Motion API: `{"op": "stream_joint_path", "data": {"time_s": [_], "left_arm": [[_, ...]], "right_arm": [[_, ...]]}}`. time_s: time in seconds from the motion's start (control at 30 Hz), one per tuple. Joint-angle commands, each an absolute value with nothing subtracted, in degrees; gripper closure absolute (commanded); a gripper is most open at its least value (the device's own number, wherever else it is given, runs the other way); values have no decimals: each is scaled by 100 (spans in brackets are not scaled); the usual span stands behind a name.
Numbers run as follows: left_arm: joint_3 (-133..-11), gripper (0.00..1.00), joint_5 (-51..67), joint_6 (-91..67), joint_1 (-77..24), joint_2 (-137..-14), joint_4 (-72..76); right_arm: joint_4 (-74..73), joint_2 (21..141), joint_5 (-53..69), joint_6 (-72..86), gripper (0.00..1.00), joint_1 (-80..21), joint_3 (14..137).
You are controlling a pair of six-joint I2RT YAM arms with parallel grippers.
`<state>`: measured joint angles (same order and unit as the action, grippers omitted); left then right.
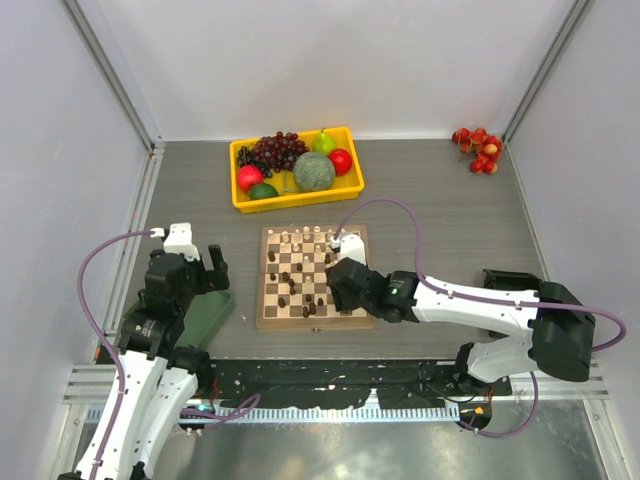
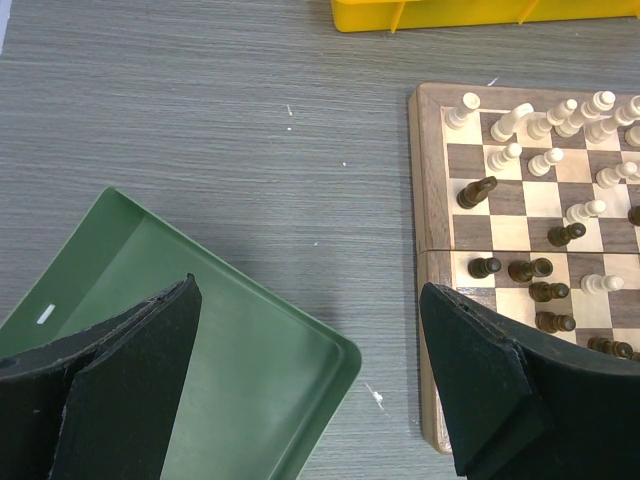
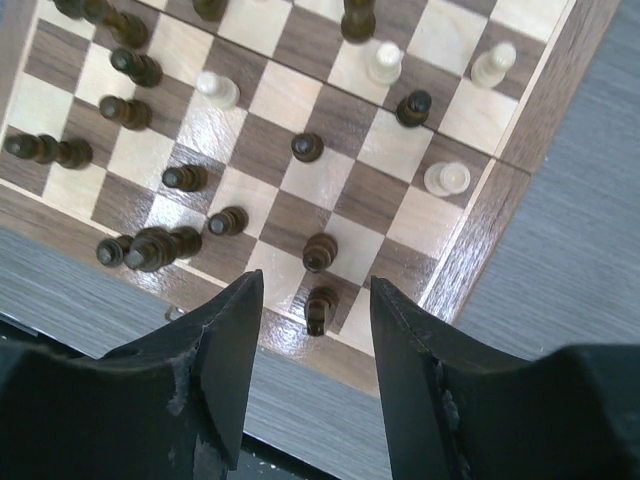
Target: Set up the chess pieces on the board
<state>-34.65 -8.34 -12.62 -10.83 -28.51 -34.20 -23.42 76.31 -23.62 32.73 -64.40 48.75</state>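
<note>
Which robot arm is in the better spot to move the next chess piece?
The right one. The right gripper hangs open over the edge of the board, with a dark chess piece in the gap between its fingers, not gripped. The left gripper is open too, but it is over the green tray beside the board.

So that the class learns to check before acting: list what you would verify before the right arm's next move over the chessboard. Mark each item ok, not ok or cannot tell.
1. Jaws of the right gripper stand apart: ok.
2. The dark piece between its fingers touches neither finger: ok.
3. That piece stands upright on its square: cannot tell from this angle.
4. The left gripper is open, beside the board and over the green tray: ok.
5. All chess pieces are on their home rows: not ok; several stand mid-board.
</note>
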Motion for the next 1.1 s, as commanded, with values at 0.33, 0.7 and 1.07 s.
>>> {"op": "stream_joint_path", "data": {"time_s": [0.33, 0.7, 1.07], "left_arm": [[-3472, 1, -773, -1222, -1107, -2812, -3313], [-3472, 1, -765, -1213, -1099, -2839, -3296], [-3472, 1, -765, -1222, -1099, -2856, -3296]], "right_arm": [[-2593, 8429, -2321, 3146, 56, -6337, 5660], [-2549, 8525, -2215, 3068, 71, -6310, 5581], [-2417, 8430, -1943, 2857, 80, -6319, 5713]]}}
